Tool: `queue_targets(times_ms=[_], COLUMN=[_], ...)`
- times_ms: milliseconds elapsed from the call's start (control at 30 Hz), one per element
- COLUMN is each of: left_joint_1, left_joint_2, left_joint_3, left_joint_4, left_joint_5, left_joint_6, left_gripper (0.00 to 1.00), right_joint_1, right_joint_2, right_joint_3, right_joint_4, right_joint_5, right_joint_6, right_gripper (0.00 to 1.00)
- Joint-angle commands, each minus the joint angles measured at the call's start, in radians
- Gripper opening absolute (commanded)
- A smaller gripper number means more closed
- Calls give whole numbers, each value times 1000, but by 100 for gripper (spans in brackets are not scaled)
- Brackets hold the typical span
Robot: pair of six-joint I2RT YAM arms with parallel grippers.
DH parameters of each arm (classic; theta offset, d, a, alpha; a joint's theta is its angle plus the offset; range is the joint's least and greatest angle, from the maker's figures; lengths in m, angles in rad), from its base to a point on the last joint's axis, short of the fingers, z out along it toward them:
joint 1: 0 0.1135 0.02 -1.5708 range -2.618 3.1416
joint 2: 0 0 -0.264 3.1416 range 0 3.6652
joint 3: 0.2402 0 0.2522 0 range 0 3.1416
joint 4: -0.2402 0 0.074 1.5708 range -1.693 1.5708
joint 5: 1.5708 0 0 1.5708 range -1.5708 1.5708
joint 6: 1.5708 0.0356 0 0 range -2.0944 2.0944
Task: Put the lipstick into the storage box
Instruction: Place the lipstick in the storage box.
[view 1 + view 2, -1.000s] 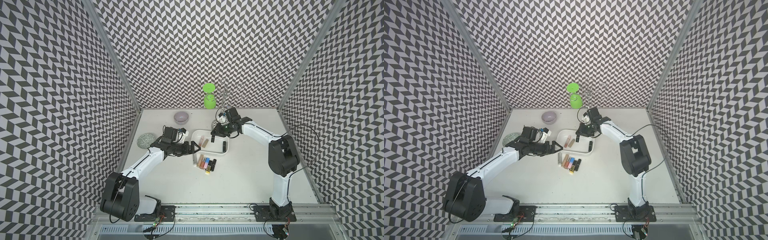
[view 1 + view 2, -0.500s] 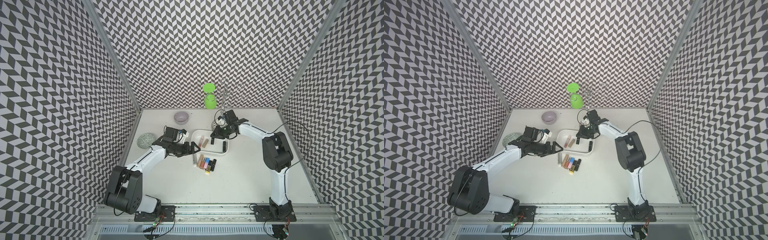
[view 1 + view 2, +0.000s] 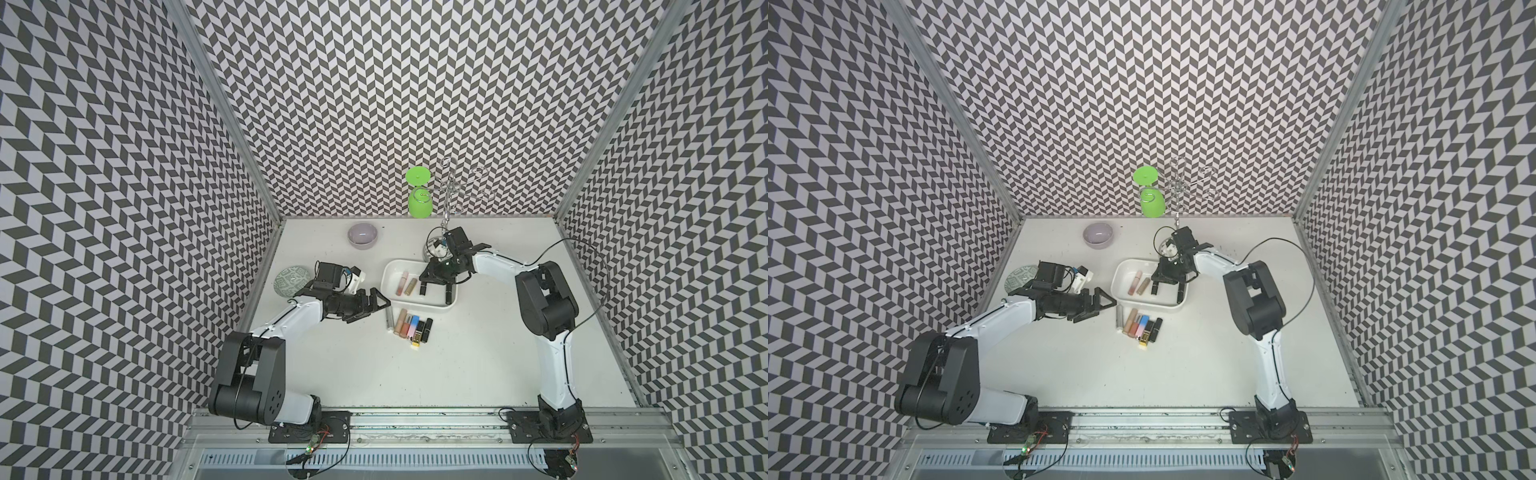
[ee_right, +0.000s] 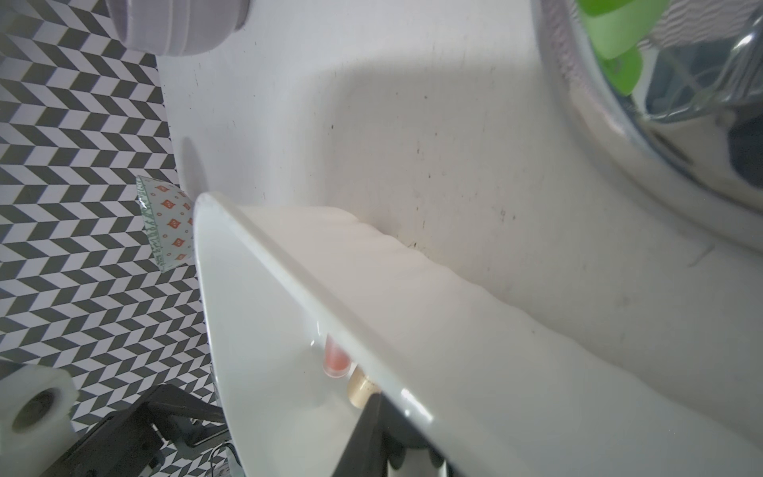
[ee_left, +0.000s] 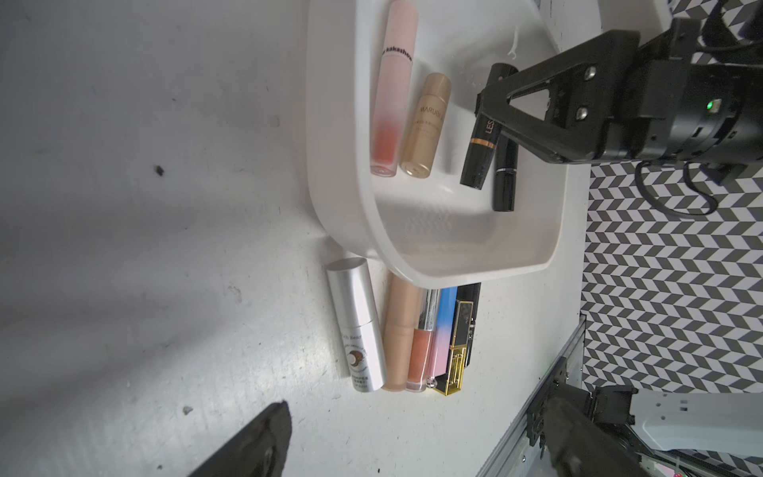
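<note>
1. Right gripper (image 3: 432, 279): closed on a black lipstick (image 5: 479, 157) with a gold band; the grip sits on the upper part of the tube; the lower part hangs free.
2. Held lipstick: tilted, over the inside of the storage box (image 3: 390, 276); whether its lower end touches the box floor cannot be told.
3. Storage box: white, shallow, rounded corners; stands on the table (image 3: 478, 353) between the two grippers, as both top views show.
4. Box contents: a pink gloss tube (image 5: 392, 95) and a gold tube (image 5: 425, 124) lie side by side in the half nearer the left arm; a second black lipstick (image 5: 504, 181) lies on the floor on the far side of the held one.
5. Left gripper (image 3: 1105, 311): jaws spread wide, nothing between them; it hovers low over the table and points at the silver tube (image 5: 359, 326).
6. Row of lipsticks (image 3: 411, 326): on the table, just beside the near wall of the box; tubes parallel and packed together; the silver tube is the end one, nearest the left gripper.
7. Surroundings: grey bowl (image 3: 363, 235) and green-patterned plate (image 3: 291, 280) toward the left wall; green cup (image 3: 419, 203) and metal stand (image 3: 451, 191) at the back wall.
</note>
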Motion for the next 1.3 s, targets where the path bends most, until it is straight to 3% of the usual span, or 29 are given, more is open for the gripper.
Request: queue_targets(times_ms=[0,467,767,900,1033,1133,1267], left_joint_1=[8,9,5,-35,-146,-206,-222], left_joint_2=[-35,-176,-272,-309,-325,-338,-335], left_joint_3=[-11,-88,-109,-98,-61,-47,-50], left_joint_4=[15,42,-12,-70,-182,-236,-294], left_joint_5=[32,69,32,-86,-283,-369,-477], left_joint_6=[13,-27,-18,-38,-79,-115,-86], left_gripper=[99,99,99,97,96,94,93], right_joint_1=[5,29,71,73,72,72,72], right_joint_2=[21,-46,-322,-453,-566,-670,-834], right_joint_3=[-4,-53,-177,-244,-312,-374,-500], right_joint_4=[48,64,90,107,122,146,219], right_joint_5=[-10,5,24,8,-13,-44,-15], right_joint_6=[24,41,38,6,-36,-48,-31], right_gripper=[23,36,38,39,43,47,51])
